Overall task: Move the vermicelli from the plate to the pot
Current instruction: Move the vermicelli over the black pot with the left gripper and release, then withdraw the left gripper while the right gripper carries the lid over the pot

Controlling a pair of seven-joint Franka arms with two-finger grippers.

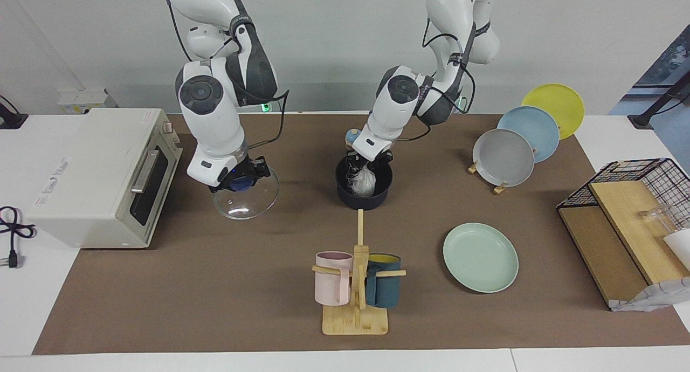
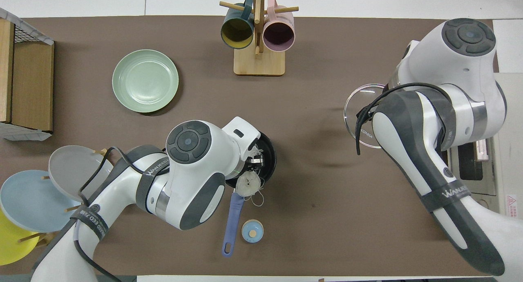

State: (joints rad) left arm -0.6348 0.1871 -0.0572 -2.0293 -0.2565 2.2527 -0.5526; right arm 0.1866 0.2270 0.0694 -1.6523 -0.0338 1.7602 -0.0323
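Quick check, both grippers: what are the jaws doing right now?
Left gripper: shut on the vermicelli, over the pot.
Right gripper: part open, holding the blue knob of the glass lid, lid held tilted above the table.

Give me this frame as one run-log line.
left gripper: shut on noodles, over pot | right gripper: holds glass lid by knob, raised | green plate: empty
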